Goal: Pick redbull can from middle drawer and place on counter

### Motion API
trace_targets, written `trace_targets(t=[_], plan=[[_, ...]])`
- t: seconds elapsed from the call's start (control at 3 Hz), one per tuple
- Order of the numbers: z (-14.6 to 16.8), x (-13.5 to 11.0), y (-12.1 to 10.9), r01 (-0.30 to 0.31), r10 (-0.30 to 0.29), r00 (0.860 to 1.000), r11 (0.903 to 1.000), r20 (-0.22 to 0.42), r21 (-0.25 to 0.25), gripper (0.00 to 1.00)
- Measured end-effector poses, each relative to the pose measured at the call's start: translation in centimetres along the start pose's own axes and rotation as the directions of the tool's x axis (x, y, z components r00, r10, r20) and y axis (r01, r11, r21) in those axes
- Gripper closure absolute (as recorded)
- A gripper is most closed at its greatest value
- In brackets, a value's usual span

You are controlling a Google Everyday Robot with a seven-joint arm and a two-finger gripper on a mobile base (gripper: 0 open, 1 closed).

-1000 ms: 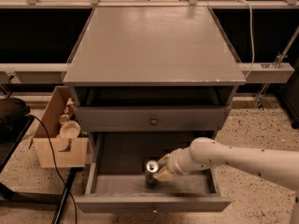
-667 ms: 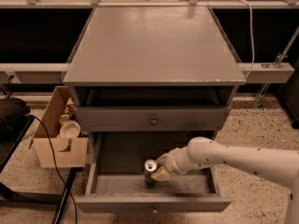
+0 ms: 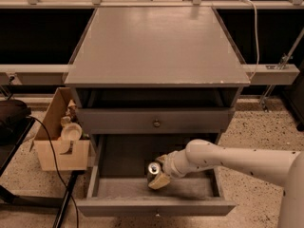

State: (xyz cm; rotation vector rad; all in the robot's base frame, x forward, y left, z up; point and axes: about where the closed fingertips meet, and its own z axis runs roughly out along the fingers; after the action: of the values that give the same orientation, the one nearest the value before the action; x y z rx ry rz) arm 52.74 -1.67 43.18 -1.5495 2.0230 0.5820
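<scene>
A grey cabinet seen from above and in front, its broad flat top, the bench (image 3: 156,46), filling the upper half of the view with pale chips along its front edge. Below that front edge sits a shut drawer front with a round knob (image 3: 156,123), and beneath it the middle drawer (image 3: 192,189) is pulled out forward past the bench's front edge, its low walls and flat grey floor exposed. The redbull can (image 3: 153,168) stands upright on the drawer floor, roughly under the middle of the bench's front edge, with open floor to its left and right. A white arm (image 3: 237,158) reaches in over the drawer's right wall from beyond the bench's front right corner, and its tool (image 3: 156,173) sits right at the can, touching it on the can's right side (whether the tool is clamped on the can or merely set around it cannot be told). Just beside the bench's front left corner, on the speckled floor (image 3: 256,127), stands an open cardboard box (image 3: 61,153).
</scene>
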Motion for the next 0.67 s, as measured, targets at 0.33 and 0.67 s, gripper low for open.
trace_targets(t=[0.33, 0.67], plan=[[0.4, -0.22, 0.12, 0.005, -0.005, 1.0, 1.0, 0.004, -0.005, 0.54], [0.4, -0.22, 0.12, 0.005, -0.005, 1.0, 1.0, 0.004, -0.005, 0.78]])
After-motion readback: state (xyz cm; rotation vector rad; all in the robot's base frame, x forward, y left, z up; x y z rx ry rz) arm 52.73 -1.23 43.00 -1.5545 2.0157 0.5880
